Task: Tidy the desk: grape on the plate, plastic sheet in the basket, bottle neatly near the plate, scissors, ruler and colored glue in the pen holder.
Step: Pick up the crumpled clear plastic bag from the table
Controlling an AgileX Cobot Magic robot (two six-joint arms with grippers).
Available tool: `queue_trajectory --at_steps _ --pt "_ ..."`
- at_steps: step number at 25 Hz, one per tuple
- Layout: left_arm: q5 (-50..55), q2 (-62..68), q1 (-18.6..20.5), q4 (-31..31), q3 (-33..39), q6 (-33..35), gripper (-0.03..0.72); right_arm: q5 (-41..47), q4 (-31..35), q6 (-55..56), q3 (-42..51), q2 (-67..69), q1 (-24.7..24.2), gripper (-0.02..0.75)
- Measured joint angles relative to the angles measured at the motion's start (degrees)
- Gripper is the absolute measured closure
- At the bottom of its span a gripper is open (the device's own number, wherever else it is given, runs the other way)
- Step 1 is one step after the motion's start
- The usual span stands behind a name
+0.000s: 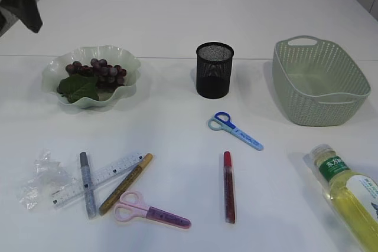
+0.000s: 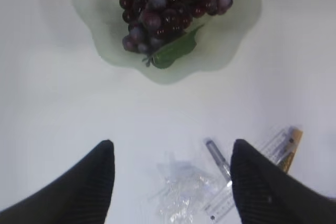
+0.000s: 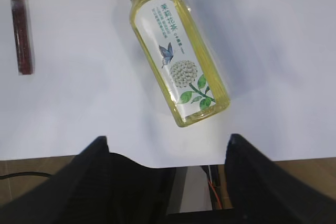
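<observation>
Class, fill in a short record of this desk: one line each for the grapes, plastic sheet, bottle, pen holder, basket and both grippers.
grapes: on the plate
plastic sheet: crumpled on the table, front left
bottle: lying on its side, front right
pen holder: upright, nothing seen inside
basket: nothing seen inside
left gripper: open above the plastic sheet
right gripper: open, holding nothing

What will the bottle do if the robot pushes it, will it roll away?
The bottle lies on its side on the table, and its body looks squarish, so it may well slide rather than roll. It seems nearly full of yellow drink, so probably heavy for its size. The smooth plastic could be slippery in an end effector.
</observation>
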Motion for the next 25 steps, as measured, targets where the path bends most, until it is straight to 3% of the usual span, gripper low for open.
queue_trajectory --at_steps 10,25 --pt "0.0 -15.9 0.0 -0.3 23.7 0.0 0.183 0.0 0.7 -0.1 0.0 0.0 0.0 0.207" --pt "-2.9 -15.7 -4.3 0.2 38.5 0.0 0.184 0.0 0.9 -0.1 0.0 0.0 0.0 0.207"
